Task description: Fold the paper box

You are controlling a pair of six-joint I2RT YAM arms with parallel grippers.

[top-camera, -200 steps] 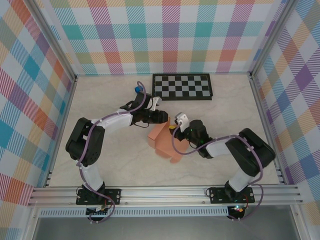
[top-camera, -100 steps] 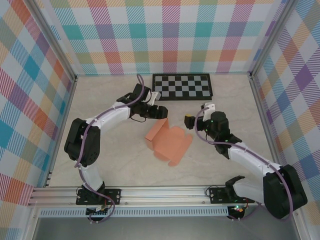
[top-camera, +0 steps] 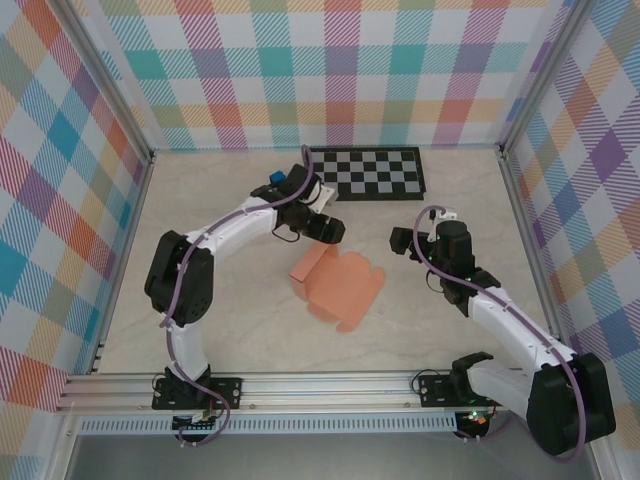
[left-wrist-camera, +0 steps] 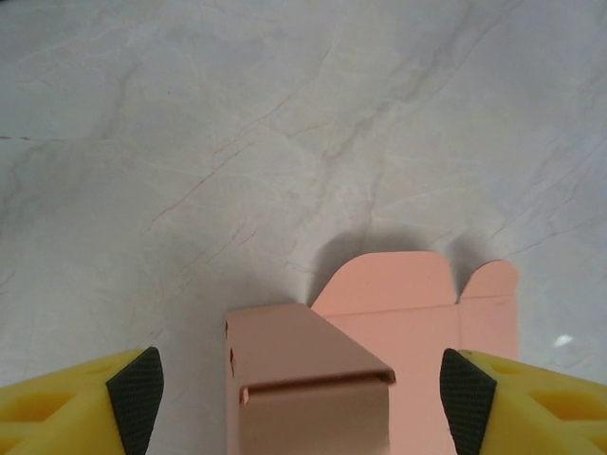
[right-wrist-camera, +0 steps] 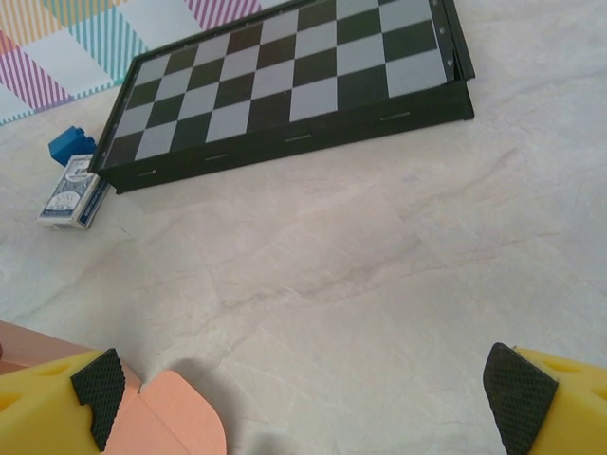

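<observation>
Top external view: the pale marbled table (top-camera: 230, 330) carries a chessboard (top-camera: 365, 173) at its 12 o'clock edge. The paper box (top-camera: 340, 288) lies near the table's centre, only partly formed. One end, at its 10 o'clock side, stands raised, and the rest lies flat with its rounded tabs out.

The left gripper (top-camera: 328, 230) hovers just off the box at 11 o'clock, fingers spread, with the raised end between them but untouched in the left wrist view. The right gripper (top-camera: 400, 240) hangs at the box's 2 o'clock, jaws wide apart and gripping nothing.

A card pack (right-wrist-camera: 74, 196) and a blue cube (right-wrist-camera: 68, 145) lie at the board's 9 o'clock end.

With nothing pinning it, the raised end may spring flat. A one-sided push would likely slide the thin card across the smooth top, or crease it off its fold lines.
</observation>
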